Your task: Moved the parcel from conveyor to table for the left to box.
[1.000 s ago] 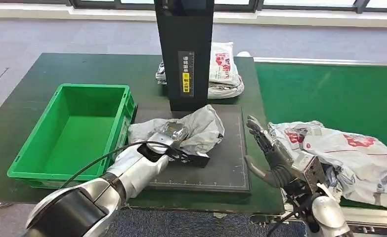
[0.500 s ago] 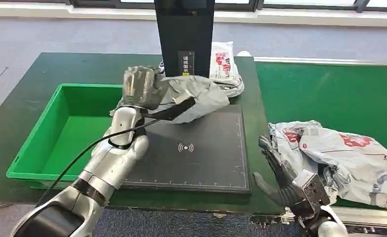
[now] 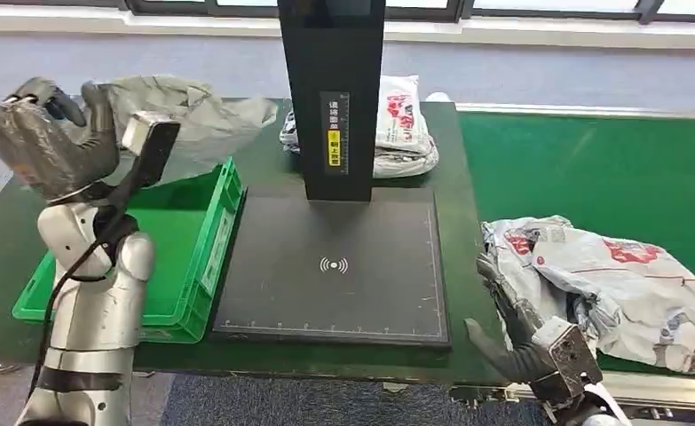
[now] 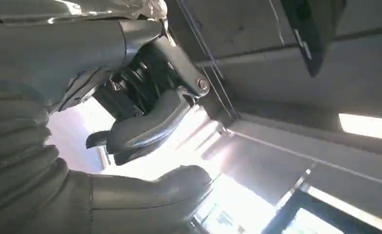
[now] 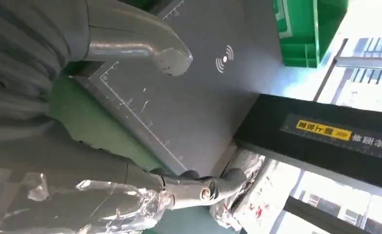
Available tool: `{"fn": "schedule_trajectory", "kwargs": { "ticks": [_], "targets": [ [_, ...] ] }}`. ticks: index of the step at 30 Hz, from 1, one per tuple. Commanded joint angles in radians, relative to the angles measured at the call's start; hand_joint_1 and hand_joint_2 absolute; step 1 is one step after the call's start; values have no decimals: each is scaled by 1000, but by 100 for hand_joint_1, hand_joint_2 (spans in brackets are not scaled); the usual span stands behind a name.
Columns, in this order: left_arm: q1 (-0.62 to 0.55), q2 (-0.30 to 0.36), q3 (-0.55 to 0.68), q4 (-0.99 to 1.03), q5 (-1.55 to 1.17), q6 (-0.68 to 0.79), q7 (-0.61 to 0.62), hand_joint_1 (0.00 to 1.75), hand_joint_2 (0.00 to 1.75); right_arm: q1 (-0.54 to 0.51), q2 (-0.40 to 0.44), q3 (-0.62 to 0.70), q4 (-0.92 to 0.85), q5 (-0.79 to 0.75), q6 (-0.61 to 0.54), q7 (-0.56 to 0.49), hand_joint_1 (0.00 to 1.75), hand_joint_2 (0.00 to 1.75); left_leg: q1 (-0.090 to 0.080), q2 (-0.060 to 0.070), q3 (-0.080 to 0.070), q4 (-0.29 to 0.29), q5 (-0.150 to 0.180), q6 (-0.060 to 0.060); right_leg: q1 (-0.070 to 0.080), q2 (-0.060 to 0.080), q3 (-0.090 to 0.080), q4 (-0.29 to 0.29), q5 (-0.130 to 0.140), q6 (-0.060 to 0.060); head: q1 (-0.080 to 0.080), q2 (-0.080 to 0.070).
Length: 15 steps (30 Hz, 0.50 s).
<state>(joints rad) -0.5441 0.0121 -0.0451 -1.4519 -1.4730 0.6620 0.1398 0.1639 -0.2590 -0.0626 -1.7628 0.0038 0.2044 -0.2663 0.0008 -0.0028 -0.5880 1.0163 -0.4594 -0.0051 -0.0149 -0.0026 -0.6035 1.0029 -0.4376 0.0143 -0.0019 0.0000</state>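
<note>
Nearest, low at the front edge: right robot hand (image 3: 514,327), fingers spread and holding nothing, its back just beside the white printed parcel (image 3: 610,275) lying crumpled on the green conveyor (image 3: 592,169); in the right wrist view its thumb (image 5: 145,46) hangs over the scanner pad. Centre: dark scanner pad (image 3: 335,266) on the desk (image 3: 24,213), bare, with the black scanner post (image 3: 330,89) upright at its far edge. Left: green box (image 3: 215,235), open-topped, on the desk beside the pad. Above the box's far corner: left robot hand (image 3: 55,142), raised high, fingers curled around one end of the grey parcel (image 3: 193,111), which trails loosely from the grip above the box's far side; the left wrist view shows foil-like wrap (image 4: 76,7) lying against the hand. Farthest: two more printed parcels (image 3: 401,129) stacked behind the post. Handling, judged: soft poly mailer, light, limp and slick, sags from any single grip; best taken by a bunched fold near the middle, not a loose corner.
</note>
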Motion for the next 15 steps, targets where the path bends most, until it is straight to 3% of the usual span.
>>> {"fn": "schedule_trajectory", "kwargs": {
  "ticks": [1, 3, 5, 11, 12, 13, 15],
  "targets": [
    [-45, 147, 94, 225, -98, -121, 169, 175, 175, -15, 14, -86, 30, -14, 20, 13, 0, 175, 0, 1, 3, -1, 0, 0, 0, 1, 2, -1, 0, -1, 0, 0],
    [-49, 146, 100, 238, -98, -112, 163, 175, 175, -18, 12, -87, 34, -15, 21, 13, 0, 175, 0, 3, 3, -2, 0, -1, 0, 3, 2, -1, 0, -1, 0, 0],
    [-54, 201, 38, 265, -98, -190, 253, 175, 175, -13, 9, -88, 31, -19, 27, 13, 0, 175, 0, 6, 5, -3, 0, -2, 1, 6, 2, -2, 1, -2, 0, 0],
    [-176, 272, -83, 621, -98, -302, 301, 175, 175, 7, -10, -102, 28, -34, 53, 12, 0, 175, 1, 1, 4, -3, 1, -2, 1, 1, 3, -2, 0, -2, 0, 0],
    [-189, 255, -64, 664, -98, -301, 292, 94, 0, 2, -13, -100, 34, -37, 58, 11, 0, 175, 1, 2, 3, -2, 0, -1, 1, 2, 2, -2, 0, -2, 0, 0],
    [-218, 263, -153, 719, -98, -309, 307, 0, 0, -4, -18, -102, 37, -41, 62, 11, 0, 175, 0, 3, 3, -1, 0, -1, 1, 3, 1, -1, 0, -1, 0, 0],
    [-163, 196, -104, 627, -66, -198, 168, 0, 0, 19, -4, -124, 10, -48, 62, 13, 0, 175, 1, 0, 4, -3, 2, -2, 1, -1, 3, -3, 1, -2, 0, 0]
  ]
}}
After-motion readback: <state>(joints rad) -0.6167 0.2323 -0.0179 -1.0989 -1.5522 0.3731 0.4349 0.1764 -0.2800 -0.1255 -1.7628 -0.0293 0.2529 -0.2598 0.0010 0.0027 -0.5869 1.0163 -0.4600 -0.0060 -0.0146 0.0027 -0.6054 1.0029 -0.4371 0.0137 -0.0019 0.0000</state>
